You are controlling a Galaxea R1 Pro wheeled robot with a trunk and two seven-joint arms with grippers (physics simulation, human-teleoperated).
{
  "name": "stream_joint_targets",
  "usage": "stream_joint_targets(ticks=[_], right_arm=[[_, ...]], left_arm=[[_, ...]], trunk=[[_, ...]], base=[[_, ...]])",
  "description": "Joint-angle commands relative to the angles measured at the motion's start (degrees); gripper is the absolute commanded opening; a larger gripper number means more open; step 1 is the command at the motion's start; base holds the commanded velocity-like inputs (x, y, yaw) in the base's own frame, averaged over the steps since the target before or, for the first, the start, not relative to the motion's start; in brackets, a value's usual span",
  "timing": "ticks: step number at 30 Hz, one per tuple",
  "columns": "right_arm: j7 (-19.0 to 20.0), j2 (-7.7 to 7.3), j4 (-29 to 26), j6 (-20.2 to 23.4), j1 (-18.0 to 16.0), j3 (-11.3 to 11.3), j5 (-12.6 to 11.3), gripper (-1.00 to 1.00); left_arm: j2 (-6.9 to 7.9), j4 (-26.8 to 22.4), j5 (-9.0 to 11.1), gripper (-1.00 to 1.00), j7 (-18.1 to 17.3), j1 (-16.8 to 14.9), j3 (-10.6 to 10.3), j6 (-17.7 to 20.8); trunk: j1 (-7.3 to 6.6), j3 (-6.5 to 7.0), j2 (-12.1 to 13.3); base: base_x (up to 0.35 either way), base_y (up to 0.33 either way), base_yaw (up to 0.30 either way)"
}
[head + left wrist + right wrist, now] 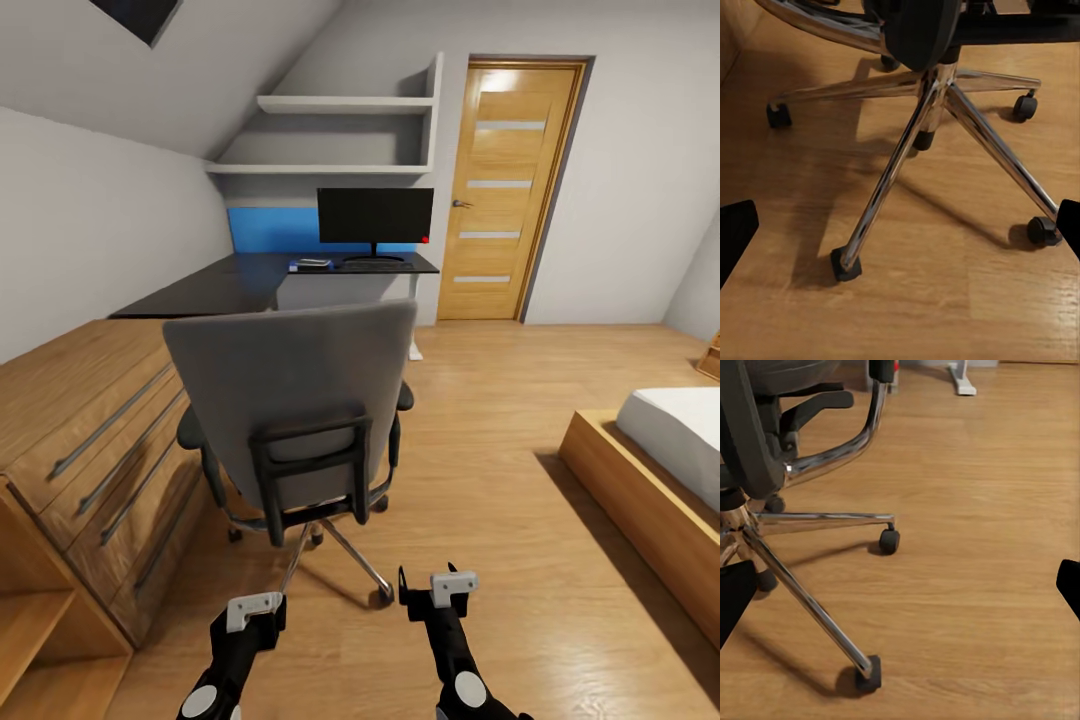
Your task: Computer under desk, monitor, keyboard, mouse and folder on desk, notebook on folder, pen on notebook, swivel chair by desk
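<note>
The swivel chair [290, 390] stands mid-floor with its grey back toward me, short of the desk [230, 285]. Its chrome base [907, 142] and casters [889, 540] show in both wrist views. On the desk's far end stand the monitor [375, 215] and, in front of it, the keyboard [372, 266]. Left of the keyboard lies the blue folder [298, 268] with the grey notebook [313, 262] on it. Pen and mouse are too small to make out, and the computer is only partly in view under the desk. My left gripper [255, 602] and right gripper [438, 585] hang open behind the chair, holding nothing.
A light wooden drawer cabinet [90, 440] runs along the left wall, close to the chair. A bed [660, 450] with a wooden frame is at the right. A wooden door [510, 190] and wall shelves [340, 135] are at the back. Open floor lies between chair and bed.
</note>
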Motion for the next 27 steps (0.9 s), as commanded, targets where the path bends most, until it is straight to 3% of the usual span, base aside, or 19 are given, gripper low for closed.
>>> stream_joint_targets(ticks=[1,22,27], right_arm=[[-0.28,-0.04,0.15,-0.38,-0.08,0.36,-0.60,1.00],[-0.28,-0.04,0.79,-0.40,-0.08,0.40,-0.61,1.00],[-0.28,-0.04,0.79,-0.44,-0.08,0.43,-0.60,1.00]], left_arm=[[-0.05,-0.02,-0.45,1.00,0.09,-0.02,0.09,0.05],[-0.05,0.04,-0.45,1.00,0.08,-0.02,0.07,0.05],[-0.05,0.13,-0.43,1.00,0.08,-0.02,0.01,0.05]], trunk=[[0.00,-0.05,-0.02],[0.00,-0.05,-0.02],[0.00,-0.05,-0.02]], base=[[0.178,-0.012,0.000],[0.288,-0.002,0.000],[0.130,0.000,0.000]])
